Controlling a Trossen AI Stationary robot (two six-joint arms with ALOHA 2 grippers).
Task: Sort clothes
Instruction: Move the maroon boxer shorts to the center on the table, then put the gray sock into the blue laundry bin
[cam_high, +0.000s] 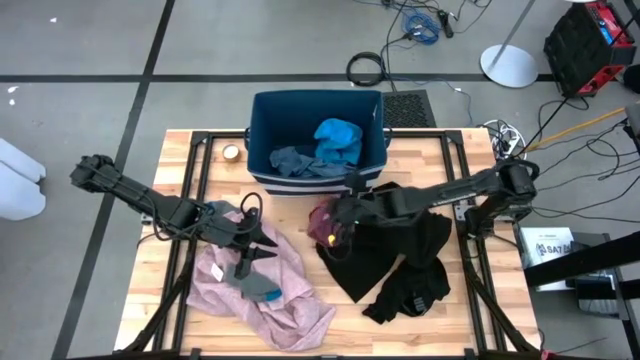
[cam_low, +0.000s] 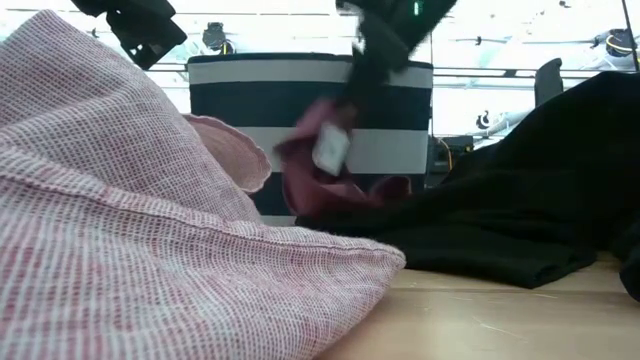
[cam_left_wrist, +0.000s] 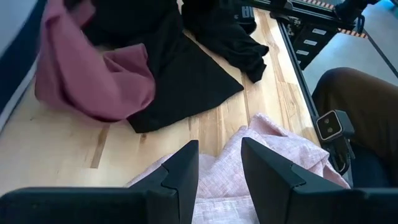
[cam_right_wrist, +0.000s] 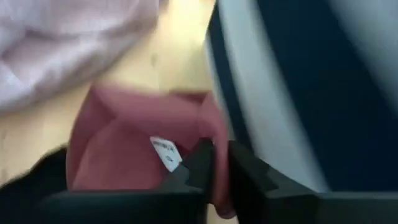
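Observation:
My right gripper (cam_high: 335, 222) is shut on a maroon garment (cam_high: 322, 220) just in front of the dark blue bin (cam_high: 262, 140); it also shows in the low view (cam_low: 350, 95). Teal (cam_high: 338, 138) and grey-blue (cam_high: 292, 160) pieces lie in the bin. Big black garments (cam_high: 395, 250) lie spread on the table under my right arm. My left gripper (cam_left_wrist: 219, 162) is open and empty, well above the large pale pink garment (cam_high: 270, 290), which lies bunched on the table. A small teal and grey piece (cam_high: 258, 282) rests on the pink garment. My right gripper pinches a bunched fold at the maroon garment's upper edge (cam_right_wrist: 208, 134) between its two fingers, next to a white label (cam_right_wrist: 165, 152). The fingers come slanting down from the table's right. The garment hangs below them (cam_low: 320, 140), and its lower part (cam_low: 345, 195) rests by the black cloth.
The bin's white-striped wall (cam_low: 400, 150) stands right behind the maroon garment. A roll of tape (cam_high: 231, 152) lies left of the bin. A person's leg (cam_left_wrist: 354, 99) shows beyond the table's edge. Bare wood (cam_high: 460, 320) shows at the near right.

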